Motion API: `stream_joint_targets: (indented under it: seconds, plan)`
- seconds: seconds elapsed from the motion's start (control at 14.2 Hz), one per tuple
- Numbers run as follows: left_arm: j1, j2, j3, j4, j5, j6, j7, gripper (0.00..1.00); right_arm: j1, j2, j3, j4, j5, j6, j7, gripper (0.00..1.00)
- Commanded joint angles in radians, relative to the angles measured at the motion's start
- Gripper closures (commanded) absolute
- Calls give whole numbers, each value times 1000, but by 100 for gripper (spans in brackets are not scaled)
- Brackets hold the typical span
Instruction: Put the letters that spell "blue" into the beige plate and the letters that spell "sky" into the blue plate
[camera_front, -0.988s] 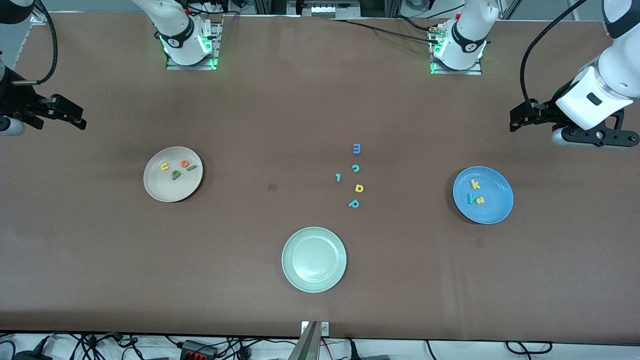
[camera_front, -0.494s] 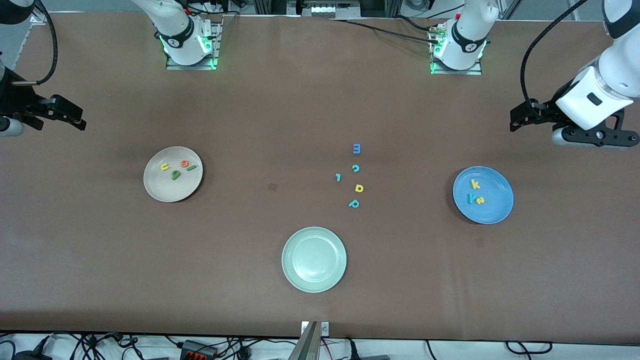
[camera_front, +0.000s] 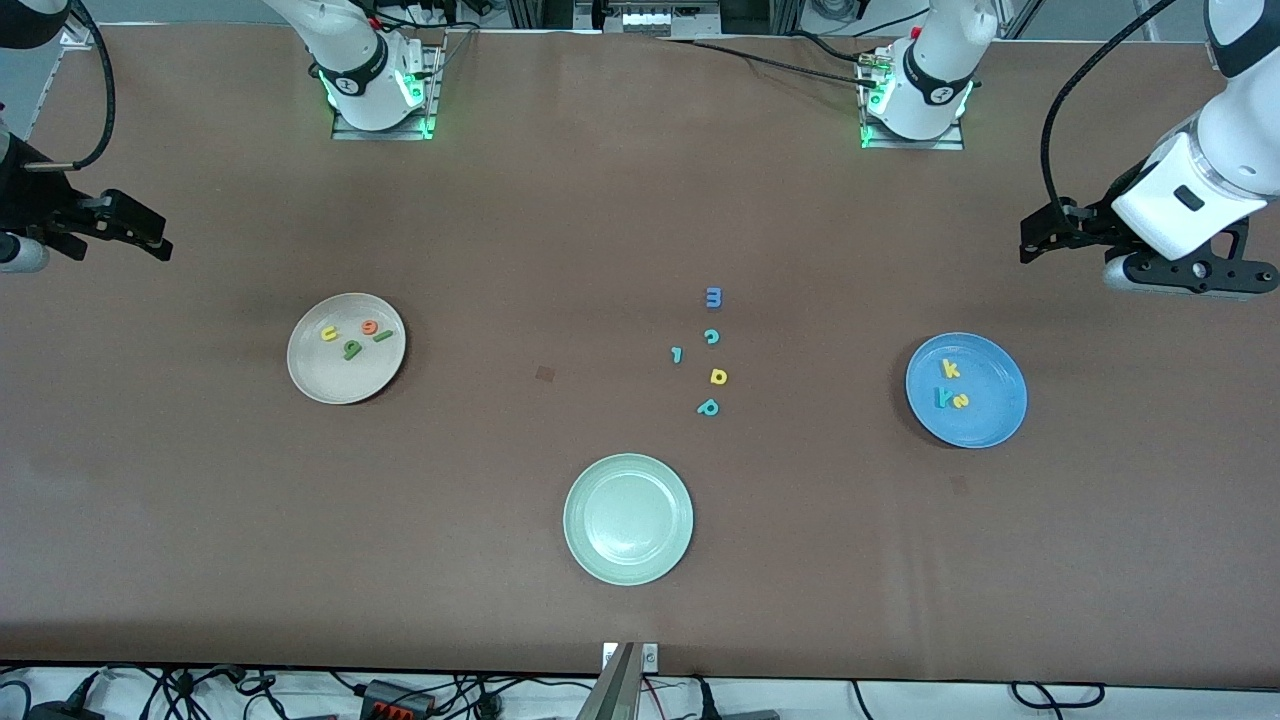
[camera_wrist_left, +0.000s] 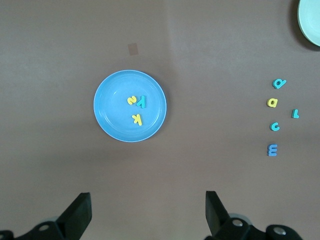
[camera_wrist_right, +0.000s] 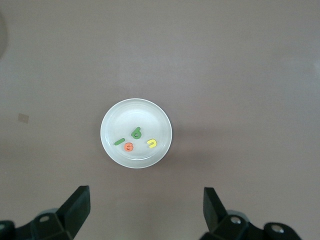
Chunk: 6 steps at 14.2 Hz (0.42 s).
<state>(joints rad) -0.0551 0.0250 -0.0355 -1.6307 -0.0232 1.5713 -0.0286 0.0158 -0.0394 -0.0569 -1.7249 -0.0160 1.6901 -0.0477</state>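
The beige plate (camera_front: 312, 378) (camera_wrist_right: 117, 120) lies toward the right arm's end of the table. In it are the green b (camera_front: 351, 349) (camera_wrist_right: 136, 133), green l (camera_front: 383, 336), yellow u (camera_front: 328, 333) and orange e (camera_front: 370, 326). Toward the left arm's end, the blue plate (camera_front: 990, 418) (camera_wrist_left: 111, 114) holds the yellow k (camera_front: 951, 369) (camera_wrist_left: 137, 119), yellow s (camera_front: 959, 401) and teal y (camera_front: 940, 397). My left gripper (camera_front: 1032, 245) (camera_wrist_left: 148, 210) hangs open and empty over bare table beside the blue plate. High over the table's edge by the beige plate, my right gripper (camera_front: 150, 237) (camera_wrist_right: 146, 207) is open and empty too.
A pale green plate (camera_front: 580, 545) lies nearest the front camera, with nothing in it. Several loose letters lie mid-table between the plates: blue m (camera_front: 713, 297), teal c (camera_front: 711, 336), a small teal letter (camera_front: 677, 354), a yellow d-like letter (camera_front: 718, 376), teal p (camera_front: 708, 407).
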Motion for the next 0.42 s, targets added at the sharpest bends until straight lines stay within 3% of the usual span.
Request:
stream_joint_targets:
  seconds: [0.0,0.35]
  plan:
    - [4,16,0,34,-9,-22,21,0,7,-11,-4,-8,-2,5,0,0]
    - [4,16,0,34,-9,-22,21,0,7,-13,-4,-8,-2,0,-4,0]
